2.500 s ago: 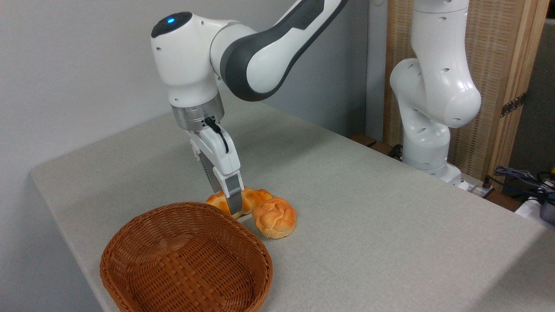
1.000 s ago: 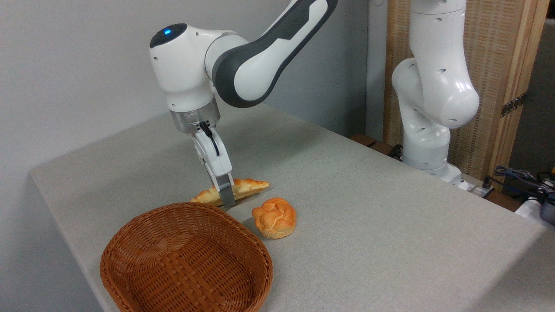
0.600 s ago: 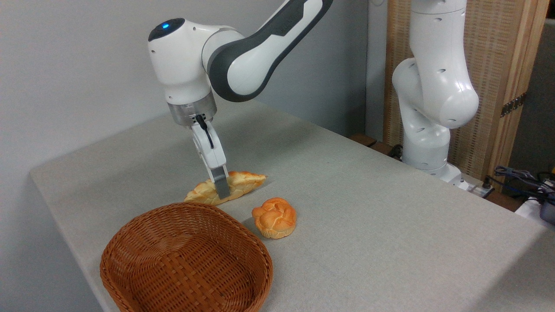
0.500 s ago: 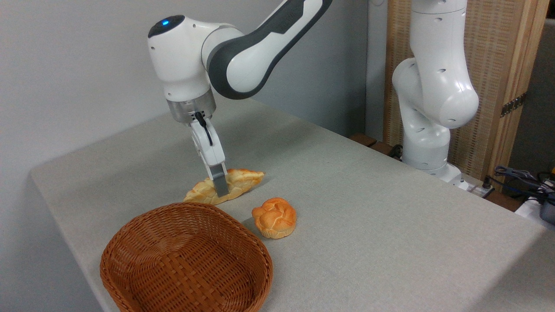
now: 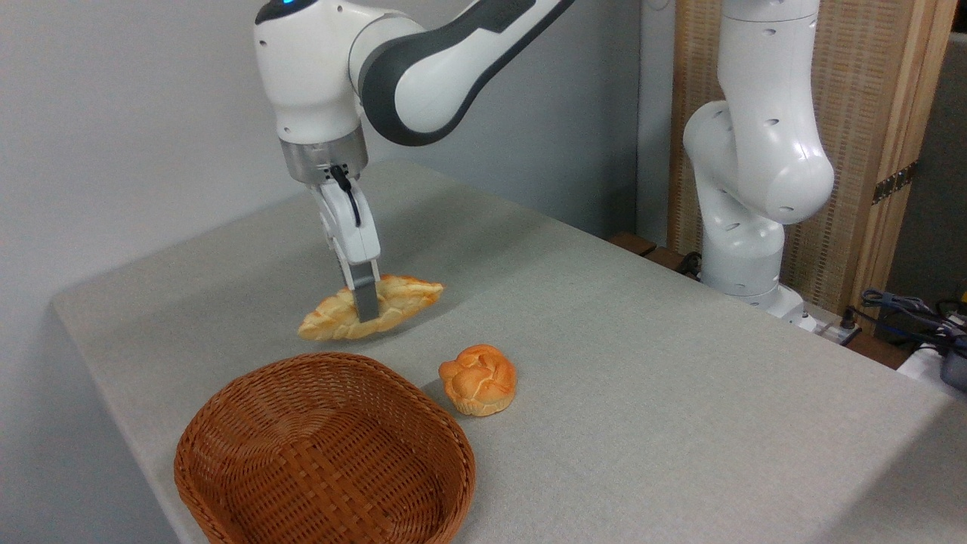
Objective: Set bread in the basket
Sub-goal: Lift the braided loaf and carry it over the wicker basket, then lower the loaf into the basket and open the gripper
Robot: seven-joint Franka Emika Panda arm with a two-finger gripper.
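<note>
- Bread, long braided golden-orange loaf with pointed ends (image 5: pixel 370 307): off the table, pinched near its middle by the arm's two-finger gripper (image 5: pixel 365 302), jaws clenched across the loaf's width. Loaf tilts, left tip lower.
- Position: roughly 12 o'clock from the shallow brown woven wicker basket (image 5: pixel 325 451), beyond its far rim, not yet over it. Basket is empty.
- Small round knotted orange bun (image 5: pixel 478 379): on the table at about 2 o'clock of the basket, just beside its rim. Not the target.
- Risks, as I judge them:
  - narrow grip on a long loaf, so it could pivot or slip during the carry;
  - low left tip could catch the basket's far rim if height is not kept;
  - loaf is shorter than the basket is wide, but a skewed release could leave one end on the rim.
- Surface: grey cloth-covered table (image 5: pixel 642 378), matte, lightly textured.
- Room: plain grey wall (image 5: pixel 113 113) behind, wooden slatted panel (image 5: pixel 869 113) at right, cables (image 5: pixel 906 310) at far right.
</note>
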